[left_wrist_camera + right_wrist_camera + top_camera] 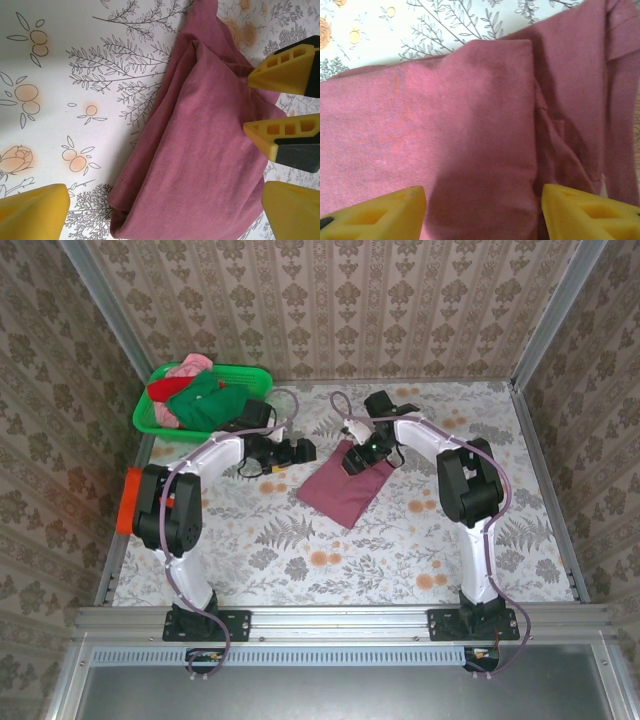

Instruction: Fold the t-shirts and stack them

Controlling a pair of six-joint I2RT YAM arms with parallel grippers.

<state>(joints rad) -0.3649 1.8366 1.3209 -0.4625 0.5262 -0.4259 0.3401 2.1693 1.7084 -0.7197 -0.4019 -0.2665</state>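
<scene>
Step in hand: judging from the layout, folding of the maroon t-shirt (345, 483) is nearly done. It lies as a compact, slanted bundle in the middle of the top view, with several layers already doubled over.
Maroon t-shirt up close: in the right wrist view a folded flap with a squared corner sits on top. Looser creases and a hem run down the right of that frame.
Right gripper (482, 200): fingers parted, poised over the flap with nothing pinched between them. In the top view it sits at the bundle's upper edge.
Left gripper (165, 200): fingers spread wide and holding nothing, just left of the bundle in the top view. Its own view looks across the shirt's left edge.
Next move: probably tidy the loose edge or make one more fold, then move the bundle to a stacking spot. That calls for a pinch through all the layers so the folds don't slip apart.
Other shirts: red, green and pink cloth is heaped in the green basket (150, 418) at upper left, and is unfolded.
Orange-red item (128, 498): at the left edge of the table. It looks like folded cloth, but I cannot tell for sure.
Surface: the table (400, 550) has a white cover printed with grey leaf sprigs and orange blossoms.
Room: beige patterned wallpaper on three sides, with metal rails along the edges.
</scene>
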